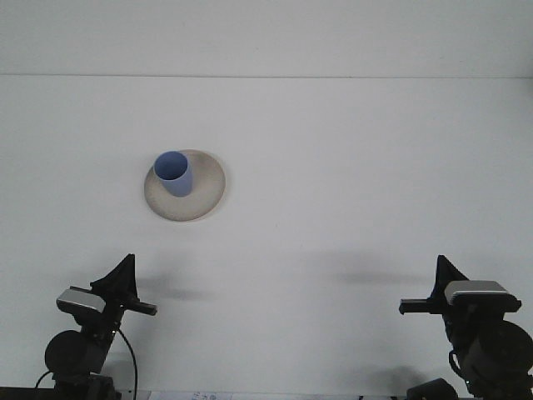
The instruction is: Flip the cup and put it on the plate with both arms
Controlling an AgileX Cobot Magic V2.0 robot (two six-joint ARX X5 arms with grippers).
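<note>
A blue cup (174,172) stands upright, mouth up, on the left part of a beige plate (204,193) left of the table's middle. My left gripper (132,292) sits low at the bottom left, well away from the plate and nearer to me. My right gripper (420,304) is at the bottom right, far from the cup. Neither gripper holds anything that I can see.
The white table (350,167) stretches to a far edge against a pale wall. A black cable (127,354) hangs beside the left arm at the bottom edge.
</note>
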